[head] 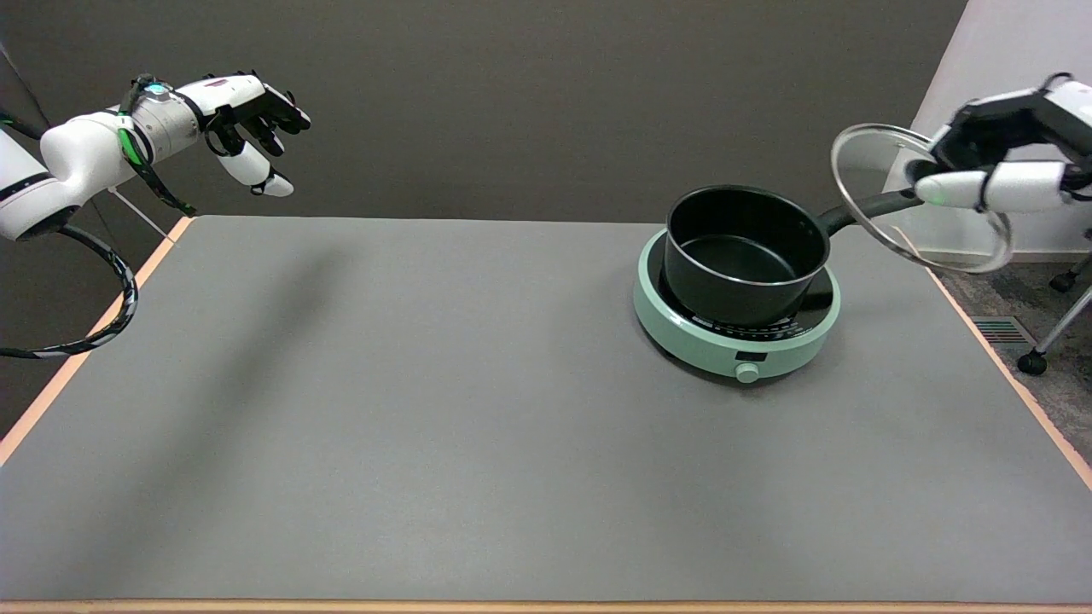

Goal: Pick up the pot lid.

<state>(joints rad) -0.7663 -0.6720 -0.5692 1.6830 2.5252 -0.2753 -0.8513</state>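
Note:
A round glass pot lid [879,175] with a metal rim hangs tilted in the air at the far right, above the table's right edge. My right hand [998,153] grips it at its centre, fingers wrapped where the knob sits; the knob itself is hidden. Left of the lid, a black saucepan [742,256] stands uncovered and empty on a mint-green cooker [734,341]. Its long handle [862,209] points right, passing behind the lifted lid.
The grey table [426,409] has wood-coloured edges at left and right. The idle left hand [247,119] hovers at the upper left. A chair's wheeled legs [1045,350] stand on the floor beyond the right edge.

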